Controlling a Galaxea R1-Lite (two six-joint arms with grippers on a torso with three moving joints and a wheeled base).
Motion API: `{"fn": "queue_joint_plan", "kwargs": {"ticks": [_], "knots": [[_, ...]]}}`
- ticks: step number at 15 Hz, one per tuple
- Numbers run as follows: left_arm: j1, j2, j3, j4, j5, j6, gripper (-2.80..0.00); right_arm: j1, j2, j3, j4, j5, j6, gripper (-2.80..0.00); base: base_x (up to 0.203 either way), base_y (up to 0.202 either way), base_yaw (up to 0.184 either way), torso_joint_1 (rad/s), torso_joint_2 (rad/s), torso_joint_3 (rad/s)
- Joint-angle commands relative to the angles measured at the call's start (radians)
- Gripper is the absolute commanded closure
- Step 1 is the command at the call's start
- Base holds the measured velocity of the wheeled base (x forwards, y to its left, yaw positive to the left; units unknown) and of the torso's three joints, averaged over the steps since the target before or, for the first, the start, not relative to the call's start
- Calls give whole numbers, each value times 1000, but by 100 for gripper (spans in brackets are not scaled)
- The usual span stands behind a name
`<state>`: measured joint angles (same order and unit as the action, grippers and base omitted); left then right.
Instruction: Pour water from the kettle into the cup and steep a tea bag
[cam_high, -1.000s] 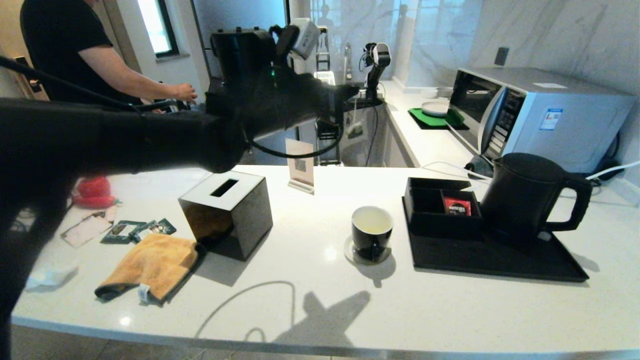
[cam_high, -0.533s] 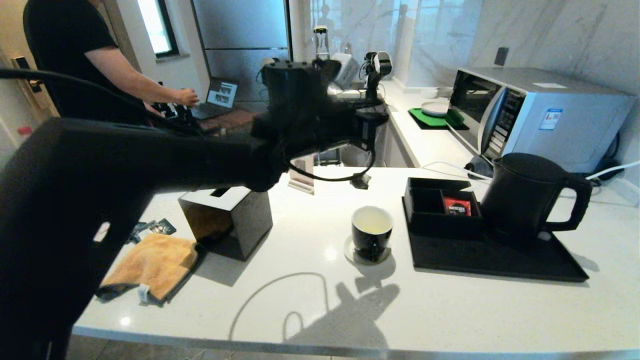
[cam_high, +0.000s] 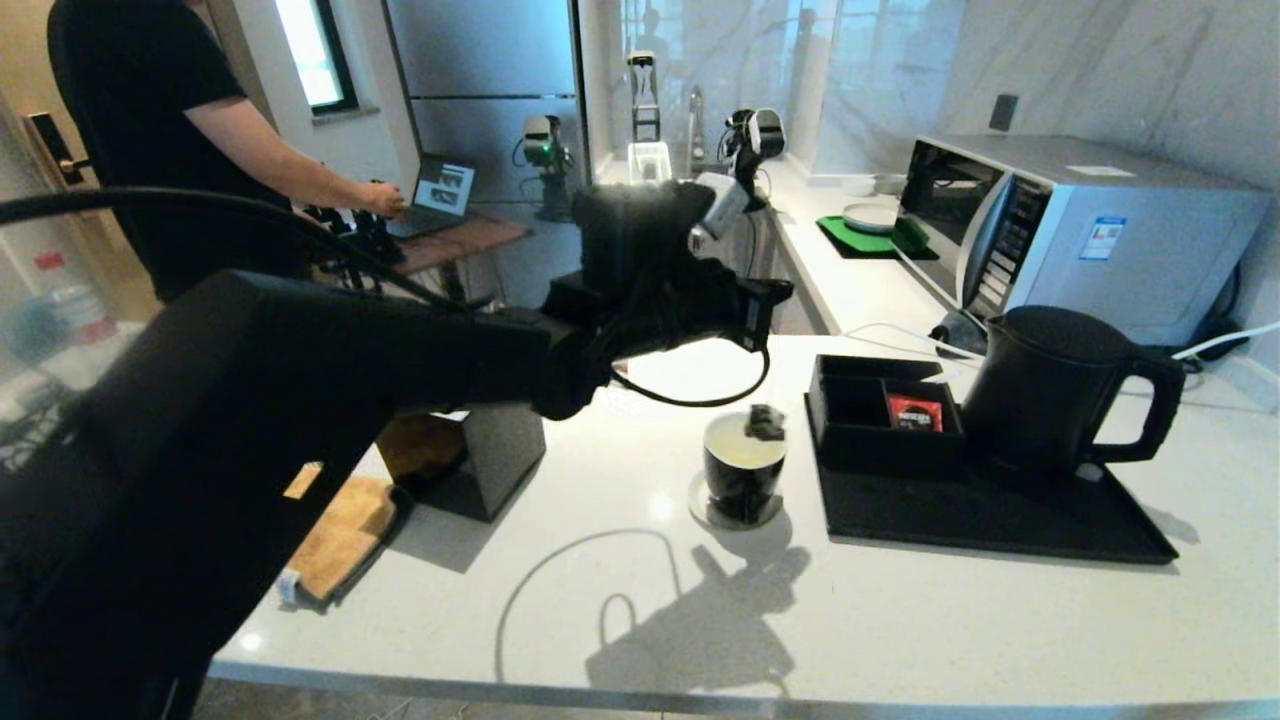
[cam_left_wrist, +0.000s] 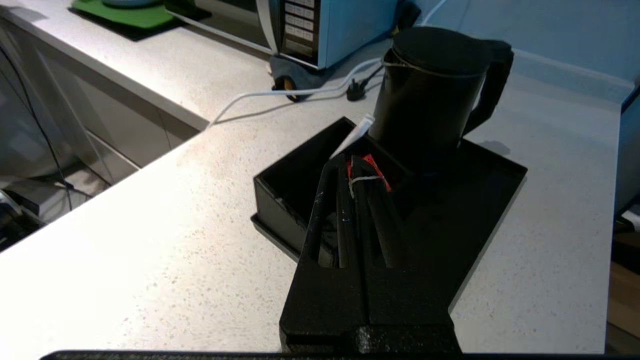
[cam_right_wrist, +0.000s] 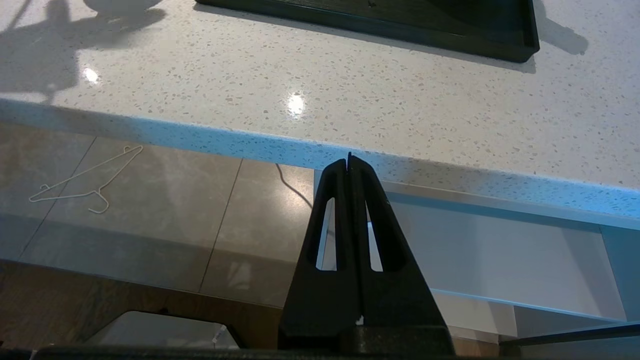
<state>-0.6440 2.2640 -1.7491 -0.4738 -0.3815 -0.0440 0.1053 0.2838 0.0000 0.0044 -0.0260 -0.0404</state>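
The tea bag (cam_high: 765, 421) hangs over the far right part of the cup's rim, right at the mouth; whether it touches the liquid I cannot tell. I have it by its thin white string (cam_left_wrist: 363, 179), which loops across the closed tips of my left gripper (cam_left_wrist: 350, 162); the fingers are pinched together on that string, so the bag dangles freely below and can be lowered without my fingers nearing the water. The little tag (cam_left_wrist: 354, 138) sticks out beyond the tips.

The cup (cam_high: 744, 468) stands on a small round coaster (cam_high: 702, 509) on the white countertop (cam_high: 900, 620), and its white inside shows pale yellowish water (cam_high: 738, 452), so I judge the pour done and the steeping as the step in hand. My left arm reaches out high across the counter to keep the string roughly plumb above the cup.

Just beside the cup to the right lies the black tray (cam_high: 1000, 525). The black compartment box (cam_high: 850, 425) on it holds a red sachet (cam_high: 914, 411), and the kettle (cam_high: 1050, 395) stands upright, clear of my reach.

My right gripper (cam_right_wrist: 349, 159) is parked at the counter's front edge, its fingers together on nothing.

Further left sit the black tissue box (cam_high: 500, 450) and an orange cloth (cam_high: 340, 535).
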Motion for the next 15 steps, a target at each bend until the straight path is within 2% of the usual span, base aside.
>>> {"fn": "queue_joint_plan", "kwargs": {"ticks": [1, 8, 12, 15], "knots": [[-10, 11, 19, -3, -1, 0, 0, 1, 1, 0, 0, 0, -1, 0, 0, 0, 0, 0, 0, 0], [-24, -30, 179, -35, 4, 1, 0, -1, 1, 0, 0, 0, -1, 0, 0, 0, 0, 0, 0, 0], [-36, -39, 187, -43, 26, 0, 0, 1, 0, 0, 0, 0, -1, 0, 0, 0, 0, 0, 0, 0], [-34, -66, 245, -48, 30, 0, 0, 0, 1, 0, 0, 0, -1, 0, 0, 0, 0, 0, 0, 0]]}}
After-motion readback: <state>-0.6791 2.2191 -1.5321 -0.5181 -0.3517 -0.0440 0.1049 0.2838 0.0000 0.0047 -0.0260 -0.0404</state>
